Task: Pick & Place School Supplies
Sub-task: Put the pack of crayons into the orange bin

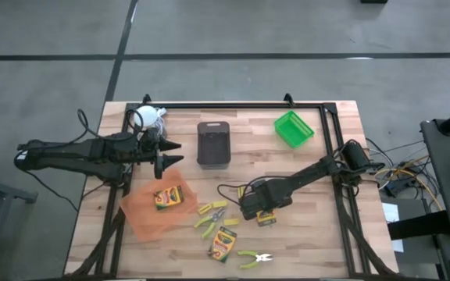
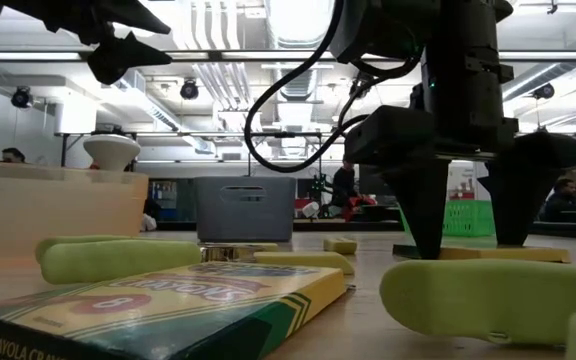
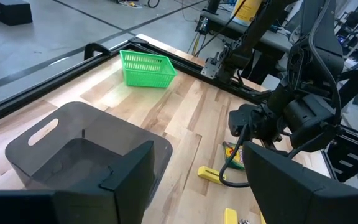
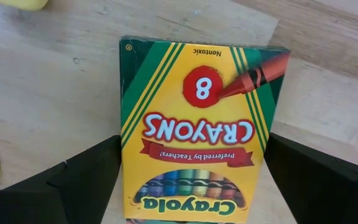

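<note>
A yellow-green crayon box (image 4: 197, 124) lies flat on the table. My right gripper (image 1: 262, 212) points down over it, open. Its fingers (image 4: 86, 180) stand along the box's two long sides, close to them; whether they touch it, I cannot tell. A second crayon box (image 1: 168, 197) lies in the orange tray (image 1: 143, 218), and a third (image 1: 223, 243) lies near the table's near edge. Lime-handled pliers (image 1: 212, 220) and another pair (image 1: 252, 257) lie flat, with yellow sticks (image 1: 208, 207) beside them. My left gripper (image 1: 174, 154) hangs open above the table at the left, holding nothing.
A black tray (image 1: 214, 143) stands at the far middle and a green basket (image 1: 294, 129) at the far right. A white-topped object (image 1: 148, 117) sits at the far left corner. A black frame rail (image 1: 233, 105) runs along the table's far side.
</note>
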